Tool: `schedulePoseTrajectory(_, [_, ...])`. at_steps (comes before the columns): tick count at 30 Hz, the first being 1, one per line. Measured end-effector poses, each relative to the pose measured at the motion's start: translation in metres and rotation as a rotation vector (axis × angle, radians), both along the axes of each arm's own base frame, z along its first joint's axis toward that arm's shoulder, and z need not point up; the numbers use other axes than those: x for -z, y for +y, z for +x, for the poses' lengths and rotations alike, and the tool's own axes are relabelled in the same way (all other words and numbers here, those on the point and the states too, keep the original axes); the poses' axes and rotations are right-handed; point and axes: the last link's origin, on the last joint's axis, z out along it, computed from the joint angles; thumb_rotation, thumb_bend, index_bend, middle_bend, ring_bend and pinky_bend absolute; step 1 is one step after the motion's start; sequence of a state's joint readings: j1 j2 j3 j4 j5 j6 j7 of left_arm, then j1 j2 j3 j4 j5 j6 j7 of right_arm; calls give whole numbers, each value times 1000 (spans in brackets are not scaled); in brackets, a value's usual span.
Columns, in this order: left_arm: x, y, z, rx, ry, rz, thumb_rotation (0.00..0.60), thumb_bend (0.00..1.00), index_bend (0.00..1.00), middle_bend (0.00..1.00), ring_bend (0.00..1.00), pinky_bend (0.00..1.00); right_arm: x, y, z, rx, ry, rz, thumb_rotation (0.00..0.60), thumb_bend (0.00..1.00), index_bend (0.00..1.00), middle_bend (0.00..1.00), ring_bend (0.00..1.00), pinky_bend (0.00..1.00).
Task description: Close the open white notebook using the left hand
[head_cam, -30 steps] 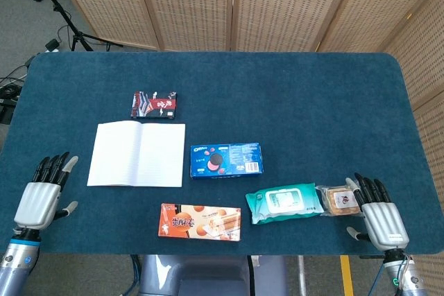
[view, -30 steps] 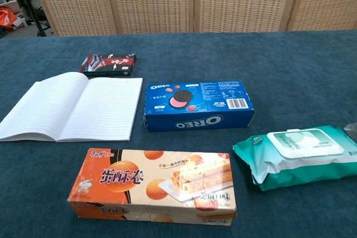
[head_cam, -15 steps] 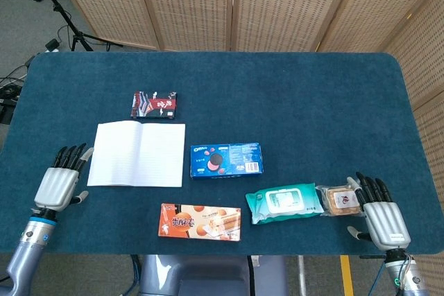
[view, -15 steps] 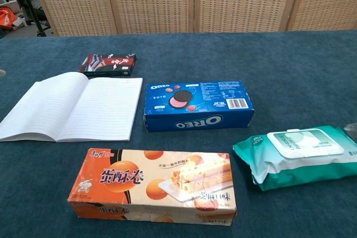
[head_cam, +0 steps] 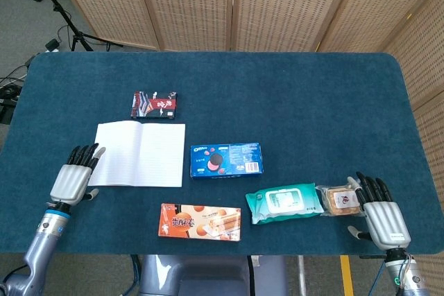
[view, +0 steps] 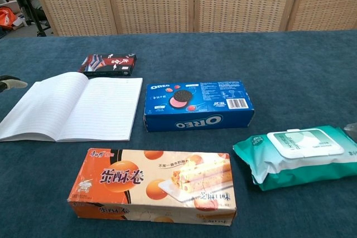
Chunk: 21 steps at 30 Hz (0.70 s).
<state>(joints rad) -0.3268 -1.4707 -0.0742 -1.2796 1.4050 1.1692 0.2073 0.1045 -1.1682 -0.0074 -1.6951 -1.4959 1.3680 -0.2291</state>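
We see a dark teal surface (head_cam: 312, 102) and a white notebook (head_cam: 137, 163) with faint ruled lines just beside the left hand's (head_cam: 71, 179) black fingers (head_cam: 86, 155); that hand's back is silver-grey. Beyond lie a black-and-red packet (head_cam: 154, 105), a blue Oreo box (head_cam: 226, 160), an orange wafer box (head_cam: 200, 222) and a green-and-white wipes pack (head_cam: 284, 202).

table (head_cam: 312, 102): blue cloth | white notebook (head_cam: 137, 163) open, just beside left hand (head_cam: 72, 179) | black box (head_cam: 154, 105) beyond | Oreo box (head_cam: 226, 159), orange box (head_cam: 200, 222) farther | wipes pack (head_cam: 284, 203), snack packet (head_cam: 339, 199) by right hand (head_cam: 380, 218)
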Motion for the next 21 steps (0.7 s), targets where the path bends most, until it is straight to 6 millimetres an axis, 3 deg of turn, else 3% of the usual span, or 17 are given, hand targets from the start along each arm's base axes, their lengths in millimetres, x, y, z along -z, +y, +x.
schedulePoseTrajectory(21, [10,8,6,12,-1,-5,600,177,0,0,0,0,1,0,0,1,3,1,600,53,0,0,0,0])
